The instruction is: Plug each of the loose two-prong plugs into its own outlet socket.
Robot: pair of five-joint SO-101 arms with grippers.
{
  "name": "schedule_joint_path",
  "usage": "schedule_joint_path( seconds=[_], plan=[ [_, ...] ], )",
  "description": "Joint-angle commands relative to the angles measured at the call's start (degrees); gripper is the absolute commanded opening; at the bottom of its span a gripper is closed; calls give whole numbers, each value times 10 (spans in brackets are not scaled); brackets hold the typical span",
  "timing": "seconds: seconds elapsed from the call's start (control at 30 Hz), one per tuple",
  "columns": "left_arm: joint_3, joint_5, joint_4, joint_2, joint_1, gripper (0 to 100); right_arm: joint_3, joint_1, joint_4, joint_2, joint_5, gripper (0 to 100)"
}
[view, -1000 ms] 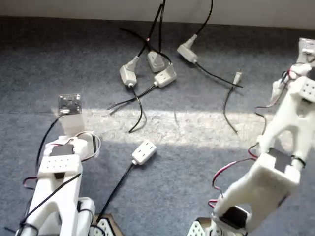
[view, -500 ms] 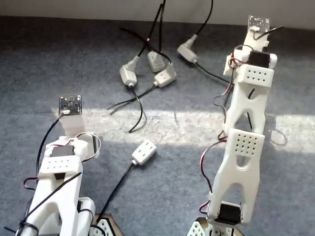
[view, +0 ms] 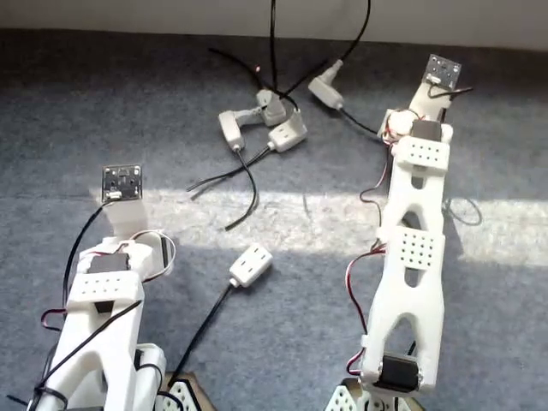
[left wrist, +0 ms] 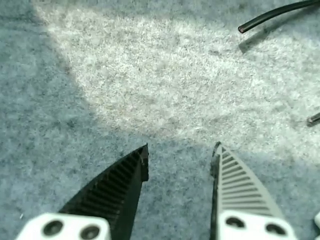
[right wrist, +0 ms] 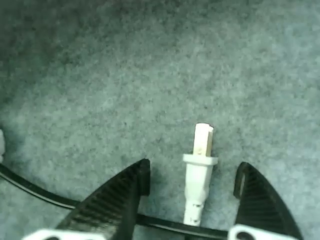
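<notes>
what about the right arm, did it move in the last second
Yes. The right arm swung inward from the view's right edge, closer to the unmoved outlet socket, and stretched out toward the far side.

A small white two-prong plug (right wrist: pixel 200 170) lies flat, prongs pointing away, between the fingers of my right gripper (right wrist: pixel 192 175). A white outlet socket (view: pixel 251 264) lies unplugged at lower centre, and a cluster of white connectors (view: pixel 265 120) at upper centre.

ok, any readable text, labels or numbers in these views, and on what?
No text reads in any view.
The left arm's circuit board and the right arm's circuit board: marks too small to read.
The plug and the outlet block: no print visible.
</notes>
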Motion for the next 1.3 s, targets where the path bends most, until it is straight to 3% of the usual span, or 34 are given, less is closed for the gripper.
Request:
schedule_joint_path(
  seconds=[0.0,0.1,0.17,0.33,0.53,0.77,0.87,1.1,1.27],
  plan=[
    [-2,2,-11,-12,9,218,-9,-5,-15,-3,-5,174],
    [-2,2,-11,-12,9,218,-8,-5,-14,0,14,43],
    [-2,2,-11,-12,9,218,-7,-5,-4,2,39,9],
    [-1,2,-11,-12,9,218,-31,-2,54,-16,55,14],
    [-1,2,-11,-11,9,219,-109,-15,116,-127,56,14],
    [-1,2,-11,-11,9,220,-97,-55,194,-240,91,15],
    [-1,2,-11,-12,9,220,-99,-80,201,-266,95,15],
    [-1,2,-11,-12,9,220,-100,-90,108,-330,95,15],
    [-2,2,-11,-13,8,220,-93,-145,210,-347,91,15]
  ],
)
